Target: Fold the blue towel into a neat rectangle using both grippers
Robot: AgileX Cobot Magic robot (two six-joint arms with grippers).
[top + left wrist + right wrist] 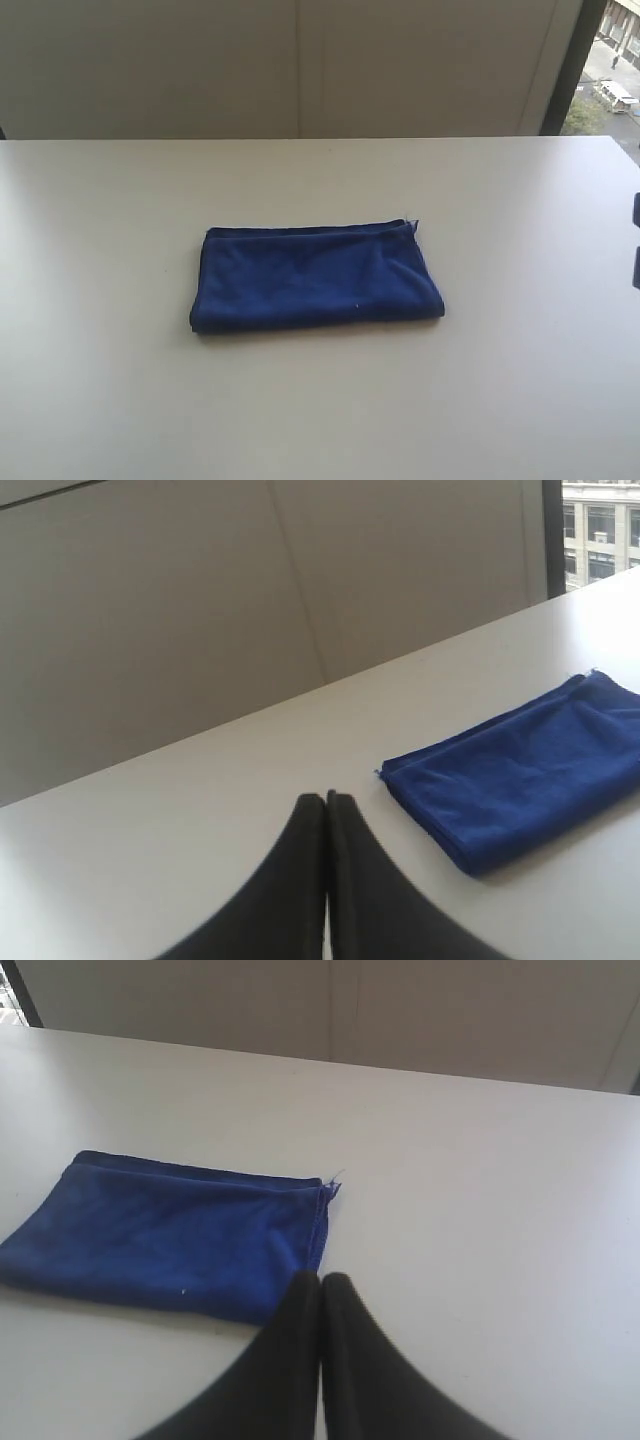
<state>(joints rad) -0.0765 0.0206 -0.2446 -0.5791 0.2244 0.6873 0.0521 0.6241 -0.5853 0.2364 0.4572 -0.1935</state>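
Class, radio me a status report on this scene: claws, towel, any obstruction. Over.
Left claw shut, empty. Right claw shut, empty. Blue towel folded into a rectangle, flat on the table, no claw on it. No obstruction seen.

My exterior camera stands high and set back, looking down across the surface [520,400] toward the wall [150,70]. Each wrist camera rides low behind its end effector and faces forward over it. The blue towel [315,278] lies ahead and aside of my left end effector [325,798], and closer before my right end effector [321,1278]. All three views share the towel and the surface.
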